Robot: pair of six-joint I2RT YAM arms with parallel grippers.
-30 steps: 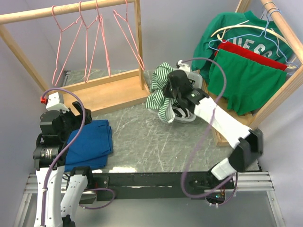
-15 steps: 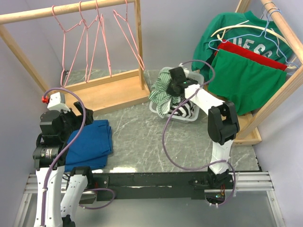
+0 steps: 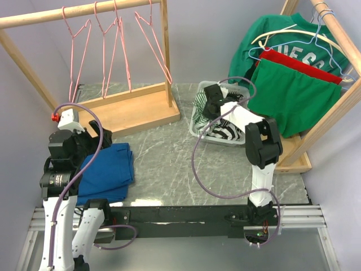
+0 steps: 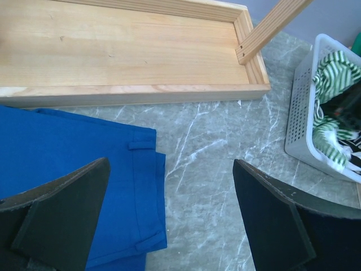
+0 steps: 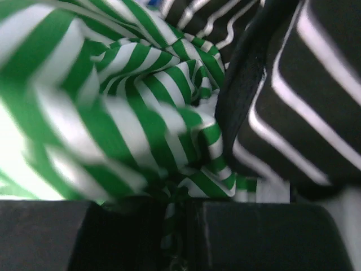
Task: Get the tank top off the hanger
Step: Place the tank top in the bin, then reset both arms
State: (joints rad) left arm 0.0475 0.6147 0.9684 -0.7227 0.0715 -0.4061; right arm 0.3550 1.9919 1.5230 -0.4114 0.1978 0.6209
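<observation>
Left pincer (image 4: 169, 169) is hovering released above the folded blue garment (image 4: 67, 169) on the bench (image 3: 169, 164). Centre-right, the striped tank top (image 5: 84, 113) is lying bunched in the white basket (image 4: 299, 113), off any hanger. Right pincer (image 5: 177, 226) is reaching into the basket, clenching a fold of the tank top. Removal is looking done; letting go and backing out are remaining.

Soft, even light fills the overhead view — shadows on the table (image 3: 169, 164) are faint. The left wrist view is bright and sharp. The right wrist view is blurred — the green-striped cloth (image 5: 130, 118) smears toward its left edge.
</observation>
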